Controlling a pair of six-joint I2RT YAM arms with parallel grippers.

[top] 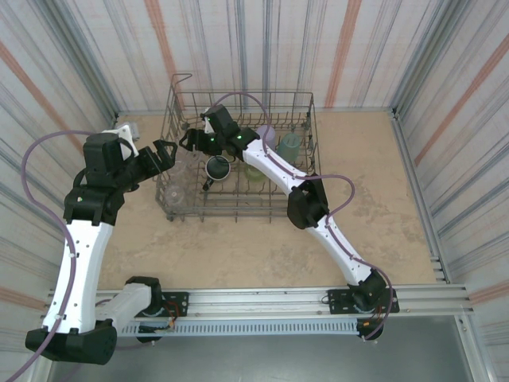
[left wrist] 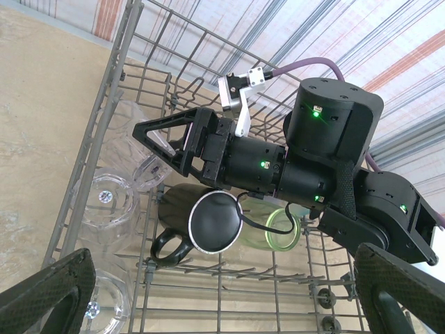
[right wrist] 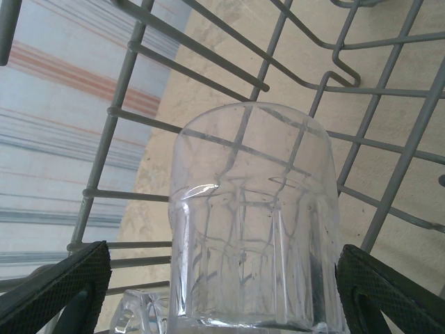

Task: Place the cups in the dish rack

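Now the wide right claw point(right wrist: 222, 264) flanks a clear ribbed glass tumbler point(right wrist: 254, 216); a crooked retreat could topple it.

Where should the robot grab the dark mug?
Probably the handle of the dark mug. It sticks out free on the near-left, while the round body looks wide. Come from above, pinching across the loop.

A tan, lightly mottled tabletop point(top: 382, 207) sits inside walls point(top: 358, 48) striped grey, white and orange. A slotted aluminium rail point(top: 262, 298) runs along its near edge.
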